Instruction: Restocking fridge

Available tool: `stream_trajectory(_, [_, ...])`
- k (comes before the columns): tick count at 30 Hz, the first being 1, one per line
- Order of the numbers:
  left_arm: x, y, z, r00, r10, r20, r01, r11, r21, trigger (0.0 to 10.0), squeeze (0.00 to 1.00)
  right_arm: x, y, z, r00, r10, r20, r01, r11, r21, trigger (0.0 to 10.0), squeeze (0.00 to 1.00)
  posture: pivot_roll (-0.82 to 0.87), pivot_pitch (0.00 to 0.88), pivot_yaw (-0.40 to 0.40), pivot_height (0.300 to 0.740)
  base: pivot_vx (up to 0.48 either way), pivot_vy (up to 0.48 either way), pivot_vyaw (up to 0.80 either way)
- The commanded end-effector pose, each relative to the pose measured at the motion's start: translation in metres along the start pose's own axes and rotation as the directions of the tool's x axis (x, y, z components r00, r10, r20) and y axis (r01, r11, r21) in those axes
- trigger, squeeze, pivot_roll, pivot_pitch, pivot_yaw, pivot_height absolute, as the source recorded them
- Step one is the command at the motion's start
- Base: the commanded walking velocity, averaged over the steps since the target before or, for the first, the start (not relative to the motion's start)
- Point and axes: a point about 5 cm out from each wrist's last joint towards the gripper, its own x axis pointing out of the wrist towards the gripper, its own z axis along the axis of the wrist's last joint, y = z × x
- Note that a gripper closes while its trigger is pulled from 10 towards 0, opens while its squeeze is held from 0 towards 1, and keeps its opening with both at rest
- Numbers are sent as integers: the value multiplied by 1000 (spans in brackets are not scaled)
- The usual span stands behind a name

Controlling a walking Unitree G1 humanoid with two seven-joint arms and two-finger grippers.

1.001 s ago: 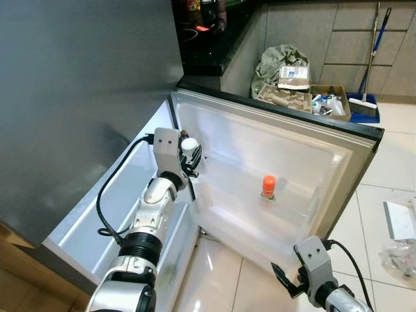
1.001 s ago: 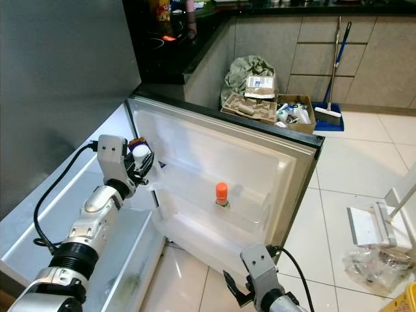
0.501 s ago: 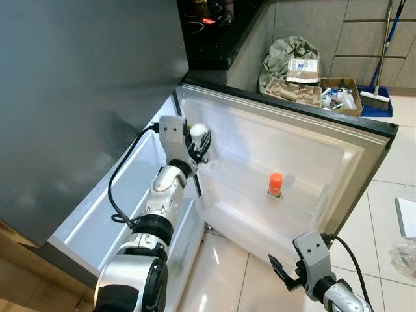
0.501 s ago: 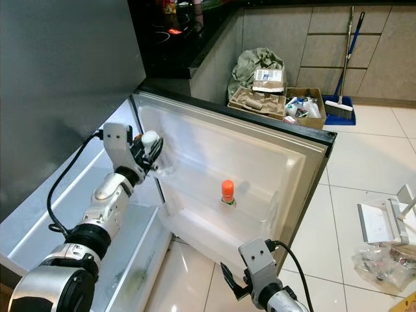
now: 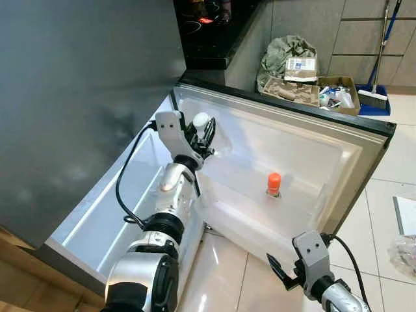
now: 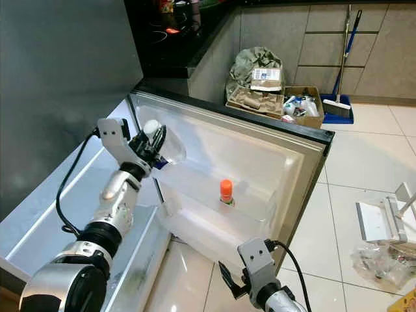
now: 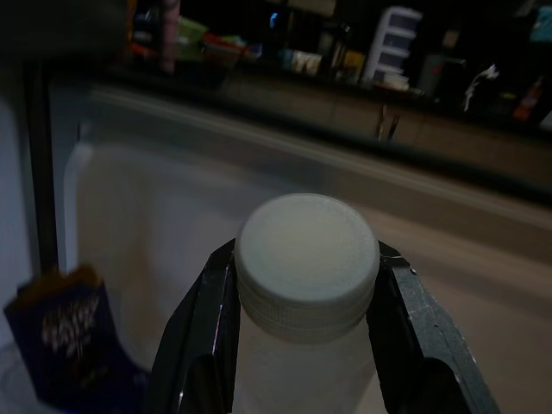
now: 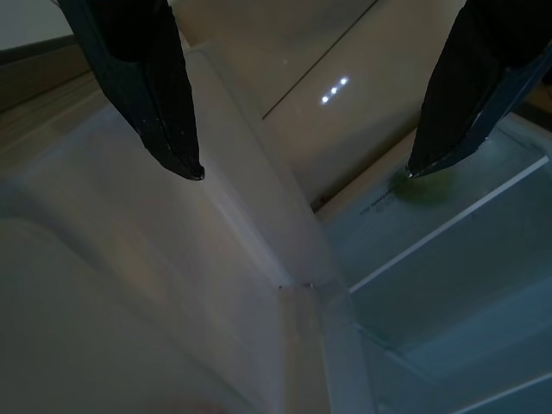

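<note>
Left gripper [image 5: 203, 130] is clamped on the neck of a white-capped bottle [image 7: 306, 272], fingers pressed against both sides just under the cap; sits upper-centre-left of the left eye frame, at the hinge-side end of the open fridge door [image 5: 364, 153]. Key relation: the door shelf [image 5: 286, 208] runs down and to the right of the bottle, with an orange-capped bottle [image 5: 273, 184] already standing mid-shelf, well apart from the held one. Bottle long axis runs across the fingers, roughly upright by my read, so it likely needs no righting before lowering. Left arm is clearly nearer. Right gripper [image 8: 302, 164] is spread wide, empty, low at bottom right near the door's lower edge.
</note>
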Motion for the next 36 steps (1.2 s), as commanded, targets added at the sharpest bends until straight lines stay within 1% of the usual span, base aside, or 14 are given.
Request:
stream_trajectory(1, [-3, -1, -4, 1000, 23, 15, -23, 1000, -8, 0, 0, -3, 4, -3, 1000, 1, 5, -1, 1000, 22, 10000, 0, -82, 210, 120, 740, 0, 0, 0])
stream_trajectory(3, [-4, -1, -7, 1000, 29, 1, -29, 1000, -5, 0, 0, -3, 5, -3, 1000, 1, 7, -1, 1000, 22, 10000, 0, -83, 210, 120, 740, 0, 0, 0])
stream_trajectory(5, [-6, -1, -12, 999, 34, -24, -33, 999, 9, 0, 0, -4, 5, -3, 1000, 1, 10, -1, 1000, 22, 10000, 0, -82, 212, 120, 740, 0, 0, 0])
stream_trajectory(7, [-10, -1, -21, 997, 39, -70, -36, 999, 36, 0, 0, -5, 5, -3, 1000, -1, 13, 1, 1000, 23, 10000, 0, -83, 212, 123, 740, 0, 0, 0])
stream_trajectory(10, [-13, 0, -26, 995, 42, -95, -37, 998, 54, 0, 0, -5, 5, -4, 1000, -3, 15, 3, 1000, 24, 10000, 0, -84, 211, 124, 740, 0, 0, 0])
stream_trajectory(15, [-15, 1, -28, 993, 49, -110, -42, 997, 66, 0, 0, -6, 4, -4, 1000, -5, 17, 5, 1000, 23, 10000, 0, -84, 211, 124, 740, 0, 0, 0])
stream_trajectory(18, [-17, 4, -34, 984, 40, -175, -15, 990, 143, 0, 0, -5, 3, -3, 1000, -8, 20, 8, 1000, 21, 10000, 0, -84, 207, 126, 740, 0, 0, 0])
stream_trajectory(21, [-19, 5, -36, 980, 35, -198, 3, 982, 188, 0, 0, -5, 3, -2, 1000, -8, 21, 7, 1000, 20, 10000, 0, -82, 207, 125, 740, 0, 0, 0])
stream_trajectory(26, [-21, 9, -36, 977, 55, -205, -9, 976, 219, 0, 0, -5, 4, -2, 1000, -3, 23, 3, 1000, 20, 10000, 0, -81, 208, 124, 740, 0, 0, 0])
stream_trajectory(30, [-21, 11, -36, 974, 65, -216, -15, 974, 225, 0, 0, -4, 4, -2, 1000, 0, 23, 0, 1000, 20, 10000, 0, -82, 209, 123, 740, 0, 0, 0])
stream_trajectory(31, [-21, 11, -38, 965, 61, -254, 4, 968, 249, 0, 0, -4, 4, -2, 1000, 0, 23, -1, 1000, 21, 10000, 0, -83, 209, 126, 740, 0, 0, 0])
stream_trajectory(32, [-21, 11, -38, 965, 61, -254, 4, 968, 249, 0, 0, -4, 4, -2, 1000, 0, 23, -1, 1000, 21, 10000, 0, -83, 209, 126, 740, 0, 0, 0])
stream_trajectory(33, [-21, 12, -41, 956, 53, -289, 31, 960, 278, 0, 0, -5, 4, -2, 1000, 1, 22, -1, 1000, 23, 10000, 0, -84, 210, 126, 740, 0, 0, 0])
stream_trajectory(36, [-22, 13, -41, 950, 48, -310, 48, 955, 293, 0, 0, -5, 4, -2, 1000, 1, 22, -2, 1000, 23, 10000, 0, -83, 210, 127, 740, 0, 0, 0])
